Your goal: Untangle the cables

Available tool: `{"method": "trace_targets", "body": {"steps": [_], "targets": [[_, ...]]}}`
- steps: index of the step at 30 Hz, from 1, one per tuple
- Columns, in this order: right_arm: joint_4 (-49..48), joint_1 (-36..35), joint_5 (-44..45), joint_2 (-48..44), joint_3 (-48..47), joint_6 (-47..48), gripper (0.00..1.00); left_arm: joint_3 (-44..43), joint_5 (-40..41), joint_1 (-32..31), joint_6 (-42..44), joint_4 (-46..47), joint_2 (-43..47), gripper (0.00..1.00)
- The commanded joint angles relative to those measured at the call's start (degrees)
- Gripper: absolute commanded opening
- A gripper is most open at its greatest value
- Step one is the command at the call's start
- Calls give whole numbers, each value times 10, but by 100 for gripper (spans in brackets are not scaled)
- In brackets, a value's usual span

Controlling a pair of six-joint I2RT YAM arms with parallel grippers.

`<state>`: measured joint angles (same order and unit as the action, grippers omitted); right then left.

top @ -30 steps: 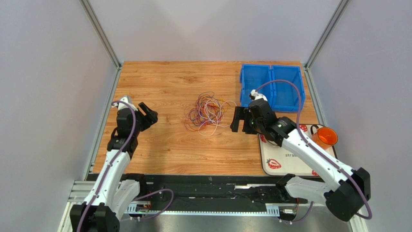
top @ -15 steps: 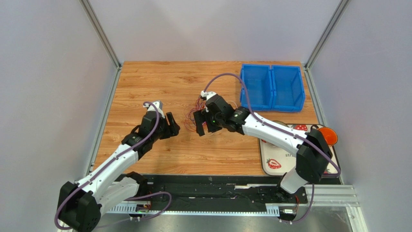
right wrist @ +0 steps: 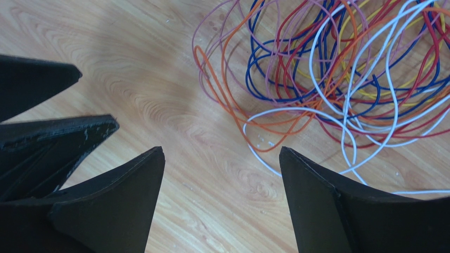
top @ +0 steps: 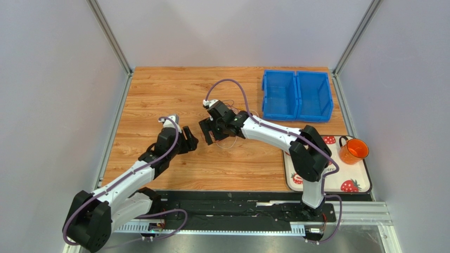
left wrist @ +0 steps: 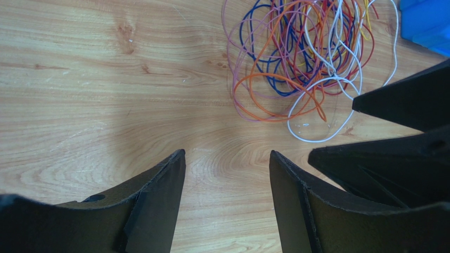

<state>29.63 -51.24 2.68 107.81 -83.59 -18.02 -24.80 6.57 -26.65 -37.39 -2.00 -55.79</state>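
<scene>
The cables [left wrist: 301,58] are a loose tangle of thin orange, blue, red, pink, yellow and white wires on the wooden table; the right wrist view shows them at its upper right [right wrist: 338,68]. My left gripper [left wrist: 227,153] is open just short of the tangle's near-left edge, over bare wood. My right gripper [right wrist: 222,150] is open too, with only wood between its jaws and a white loop [right wrist: 264,153] beside its right finger. In the top view the left gripper [top: 187,141] and the right gripper [top: 208,130] nearly touch, and the right arm hides most of the tangle.
Two blue bins [top: 297,95] stand at the back right. An orange cup [top: 355,150] sits on a strawberry-print tray [top: 348,182] at the front right. The right gripper's fingers [left wrist: 401,105] crowd the right side of the left wrist view.
The right arm swung left from beside the bins to over the tangle. The left arm reached right towards it. Both pairs of jaws narrowed a little.
</scene>
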Motion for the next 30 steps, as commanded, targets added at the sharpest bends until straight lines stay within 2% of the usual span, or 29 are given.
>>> {"method": "trace_targets", "body": {"steps": [1, 2, 9, 13, 14, 22, 26, 30], "targets": [[-11, -1, 21, 32, -46, 19, 83, 32, 7, -2, -9, 79, 21, 68], [-11, -1, 22, 39, -53, 23, 79, 35, 6, -2, -8, 80, 30, 68], [-2, -1, 30, 69, -75, 26, 65, 54, 14, -2, -16, 94, 41, 66], [0, 0, 34, 79, -83, 27, 48, 52, 14, -2, -19, 96, 29, 65], [1, 0, 36, 79, -84, 28, 40, 48, 13, -2, -19, 96, 20, 65], [54, 1, 45, 72, -136, 47, 0, 21, -2, -2, -14, 96, -28, 64], [87, 2, 57, 42, -176, 64, 0, 10, -28, -7, 7, 98, -31, 62], [140, 15, 83, 0, -258, 96, 0, -18, -14, -48, 35, 99, -45, 61]]}}
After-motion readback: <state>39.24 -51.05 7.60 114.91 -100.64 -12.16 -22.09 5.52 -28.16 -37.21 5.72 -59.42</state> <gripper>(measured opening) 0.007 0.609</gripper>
